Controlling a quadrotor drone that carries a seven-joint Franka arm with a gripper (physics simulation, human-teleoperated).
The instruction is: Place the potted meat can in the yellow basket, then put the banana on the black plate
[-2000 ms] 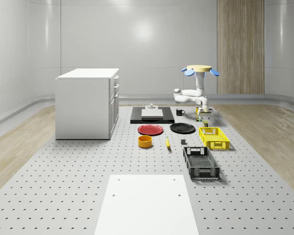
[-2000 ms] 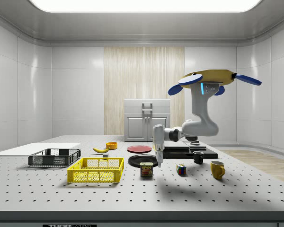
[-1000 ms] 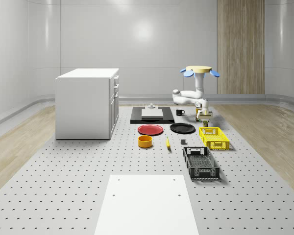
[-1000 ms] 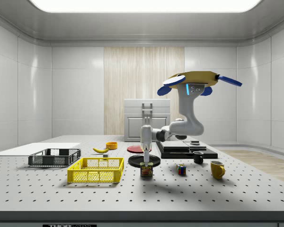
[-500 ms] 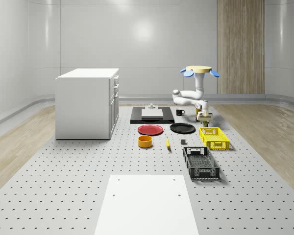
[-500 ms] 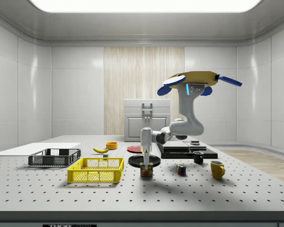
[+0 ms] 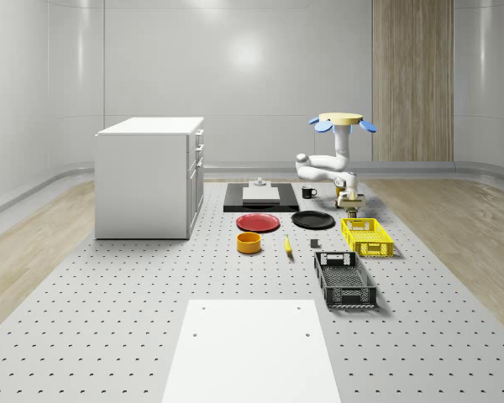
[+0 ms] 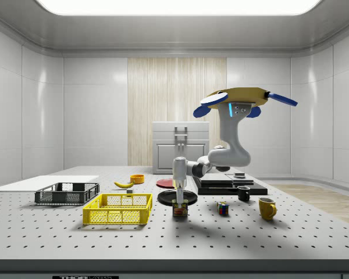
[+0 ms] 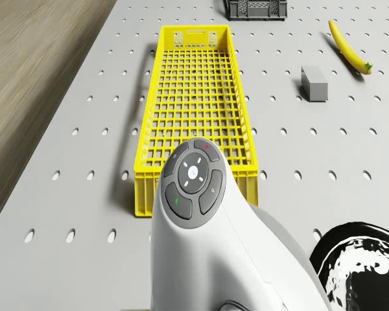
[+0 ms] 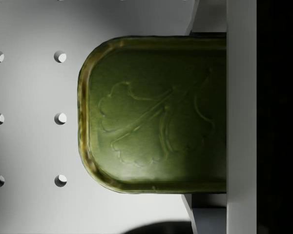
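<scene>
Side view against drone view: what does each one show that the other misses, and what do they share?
Side view, not drone view: the drone hovering above the table, its arm reaching down so the pincer sits at the meat can, plus a yellow mug and a coloured cube. Drone view, not side view: the basket's mesh floor from above. Both: the yellow basket, banana and black plate.

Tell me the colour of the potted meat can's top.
Dull olive green with an embossed leaf-like pattern on the potted meat can, clearest in the wrist view.
</scene>
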